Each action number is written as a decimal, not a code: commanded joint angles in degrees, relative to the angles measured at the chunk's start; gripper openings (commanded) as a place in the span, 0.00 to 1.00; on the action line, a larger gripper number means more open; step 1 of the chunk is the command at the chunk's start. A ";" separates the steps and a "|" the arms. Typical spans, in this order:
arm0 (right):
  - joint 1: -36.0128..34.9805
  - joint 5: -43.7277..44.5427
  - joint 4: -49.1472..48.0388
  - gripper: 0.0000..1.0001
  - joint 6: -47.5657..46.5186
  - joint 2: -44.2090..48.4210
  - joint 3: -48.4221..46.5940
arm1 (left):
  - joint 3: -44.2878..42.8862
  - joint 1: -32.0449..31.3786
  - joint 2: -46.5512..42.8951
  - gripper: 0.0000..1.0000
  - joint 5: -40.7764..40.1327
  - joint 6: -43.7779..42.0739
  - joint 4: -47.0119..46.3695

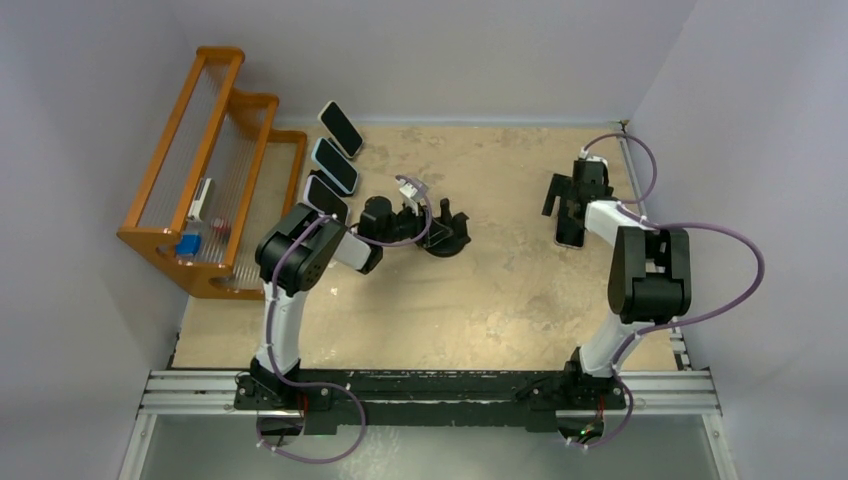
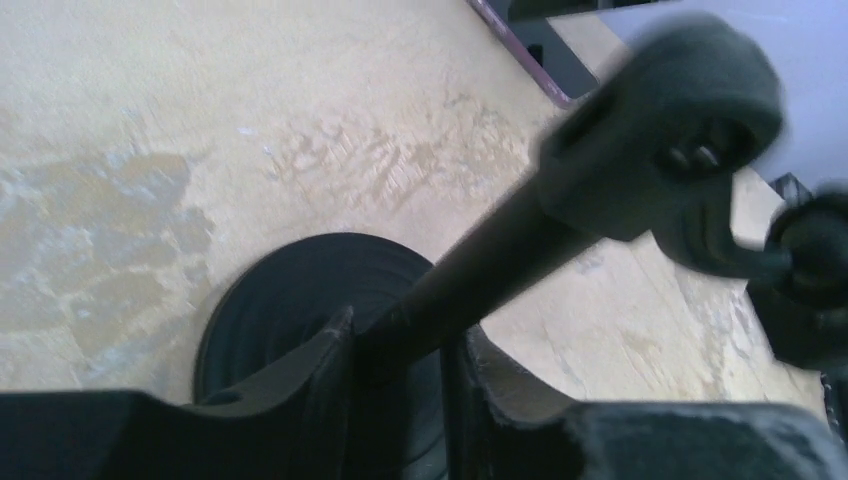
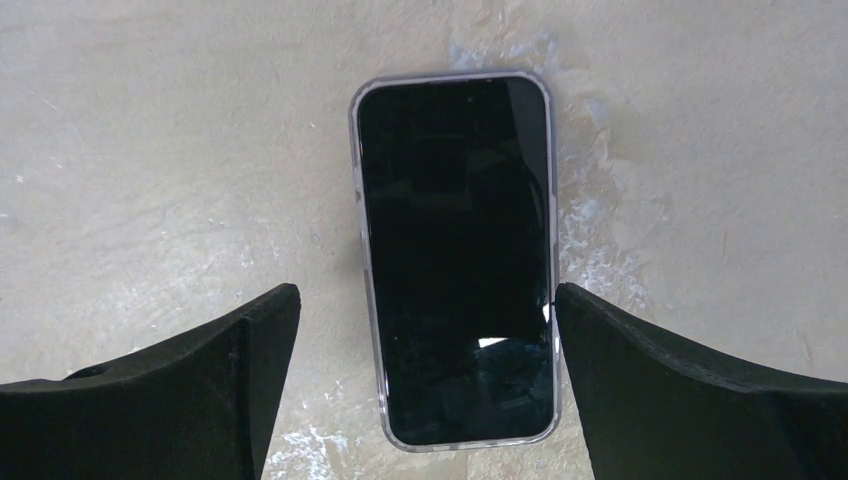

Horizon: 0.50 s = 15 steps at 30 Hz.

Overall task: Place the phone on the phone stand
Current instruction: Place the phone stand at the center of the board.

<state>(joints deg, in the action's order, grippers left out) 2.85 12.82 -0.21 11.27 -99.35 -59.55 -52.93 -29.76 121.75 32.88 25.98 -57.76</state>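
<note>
Placement outstanding. Clear-cased black phone (image 3: 455,260) lies flat, 3 o'clock of black round-based stand (image 2: 265,295). Right gripper (image 3: 425,295) straddles it, spread wide, empty. Left gripper (image 2: 405,330) brackets the stand's stem; whether it grips cannot be told.

1. Phone (image 3: 455,255): glossy black glass face in a clear, smooth plastic case.
2. Desk (image 1: 500,290): matt tan top, mottled and scuffed.
3. Stand (image 2: 280,290): matt black plastic.
4. Right tool (image 3: 425,292): fingers (image 3: 200,390) matt black, faintly grainy.
5. Rack (image 1: 160,252): orange varnished wood strung with thin wires.
6. Rail (image 1: 190,385): bare silvery metal.
</note>
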 commanded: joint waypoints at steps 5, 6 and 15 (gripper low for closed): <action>0.05 2.54 0.12 0.99 -0.39 -1.05 -2.30 | -3.74 2.05 5.60 0.01 11.92 -1.01 1.26; 0.05 3.21 0.12 0.99 -0.13 -0.84 -2.25 | -4.89 2.45 6.06 0.00 14.32 -1.52 1.58; 0.05 7.29 0.12 0.99 0.23 -0.19 -1.81 | -13.22 3.46 6.58 0.00 26.06 -16.22 21.58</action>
<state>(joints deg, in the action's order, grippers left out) 2.85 16.43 0.19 11.31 -101.19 -59.57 -64.47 -26.26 126.85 51.44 17.41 -52.14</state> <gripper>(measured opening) 0.987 0.148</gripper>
